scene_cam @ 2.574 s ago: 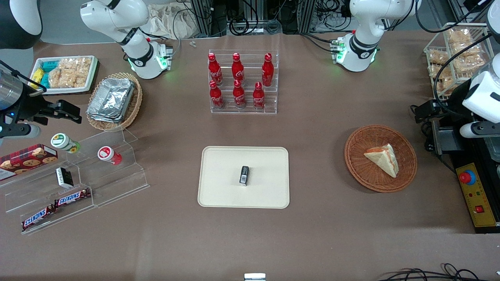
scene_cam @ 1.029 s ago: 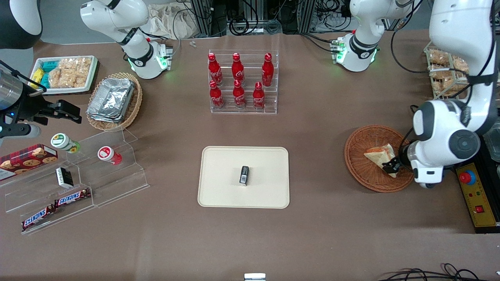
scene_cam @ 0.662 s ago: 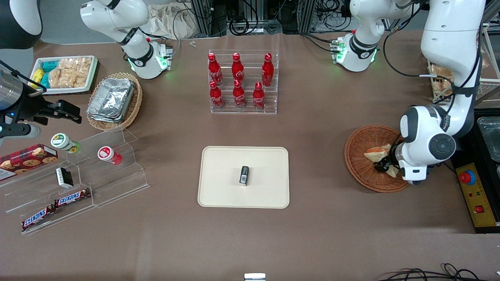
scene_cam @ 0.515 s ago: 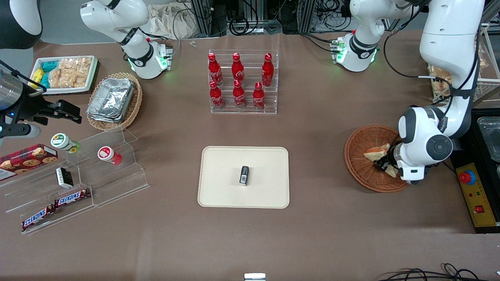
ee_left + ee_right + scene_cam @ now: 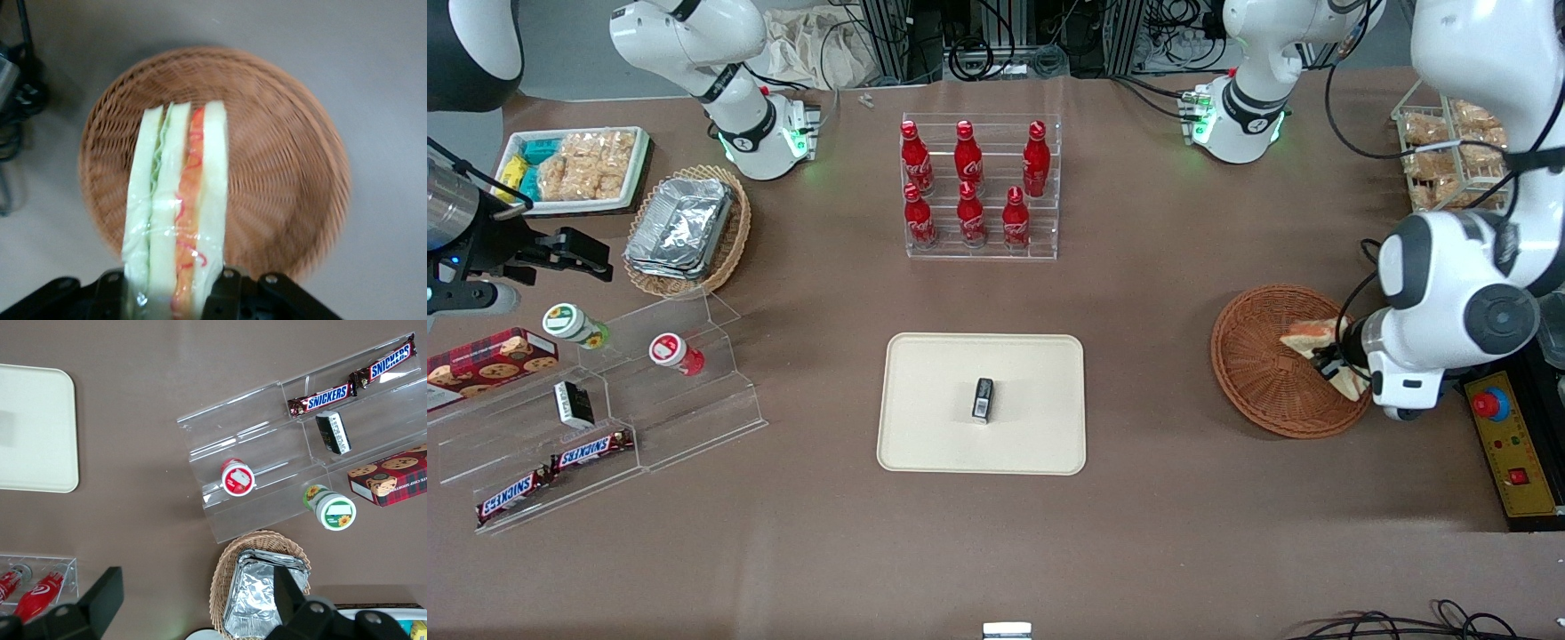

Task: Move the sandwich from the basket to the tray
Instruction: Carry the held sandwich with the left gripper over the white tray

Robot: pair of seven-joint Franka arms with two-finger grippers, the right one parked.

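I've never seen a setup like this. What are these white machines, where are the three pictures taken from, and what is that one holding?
The white machines are robot arms bolted to a table. One picture looks down at the table from the front; the other two come from cameras on the arms' wrists. The working arm's gripper is shut on the sandwich, a wrapped wedge lifted above the basket. Toward the table's middle lies the cream tray with a small dark box on it. Red bottles stand in a clear rack farther from the front camera.

The sandwich point(image 5: 1319, 345) is held in the gripper point(image 5: 1332, 357) above the basket point(image 5: 1263, 387); the tray point(image 5: 934, 427) lies toward the parked arm's end.
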